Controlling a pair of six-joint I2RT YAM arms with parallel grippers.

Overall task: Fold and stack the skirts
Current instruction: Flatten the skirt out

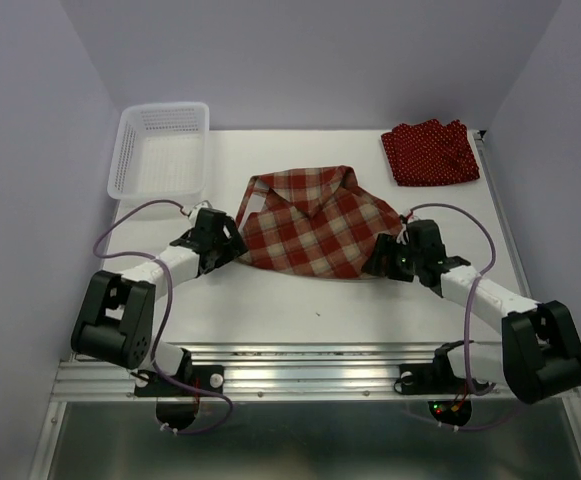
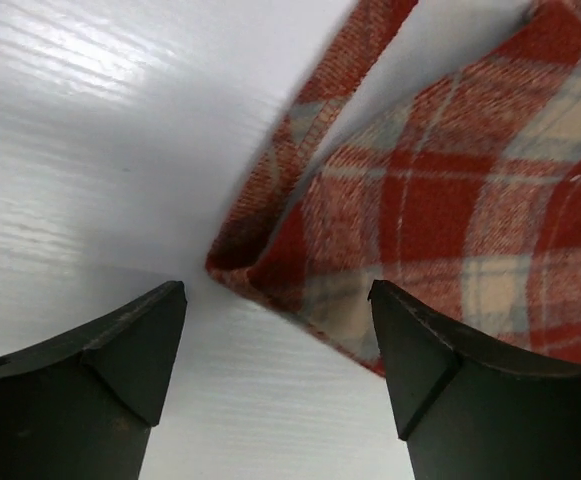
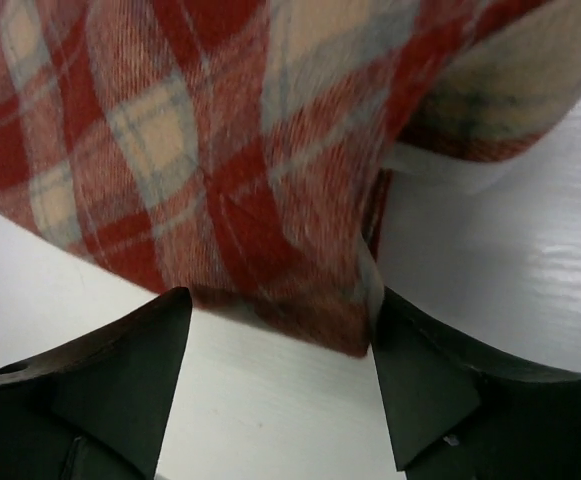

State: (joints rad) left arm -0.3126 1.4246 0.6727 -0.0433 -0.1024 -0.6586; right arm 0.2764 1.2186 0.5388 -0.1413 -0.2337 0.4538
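Note:
The red-and-cream plaid skirt [image 1: 315, 225] lies partly folded in the middle of the table, its top edge turned down in a flap. A dark red polka-dot skirt [image 1: 430, 152] lies folded at the back right. My left gripper [image 1: 232, 243] is low at the plaid's left corner. In the left wrist view that gripper [image 2: 275, 290] is open, with the corner of the plaid [image 2: 440, 200] just ahead of its fingertips. My right gripper [image 1: 378, 258] is at the plaid's right corner. Seen from the right wrist, it [image 3: 285, 295] is open and the cloth's [image 3: 220, 150] corner reaches between the fingertips, against the right one.
A white mesh basket [image 1: 165, 108] stands at the back left with nothing in it. Bare white tabletop [image 1: 320, 310] runs between the plaid skirt and the arms' bases. Pale walls close in the left, right and back sides.

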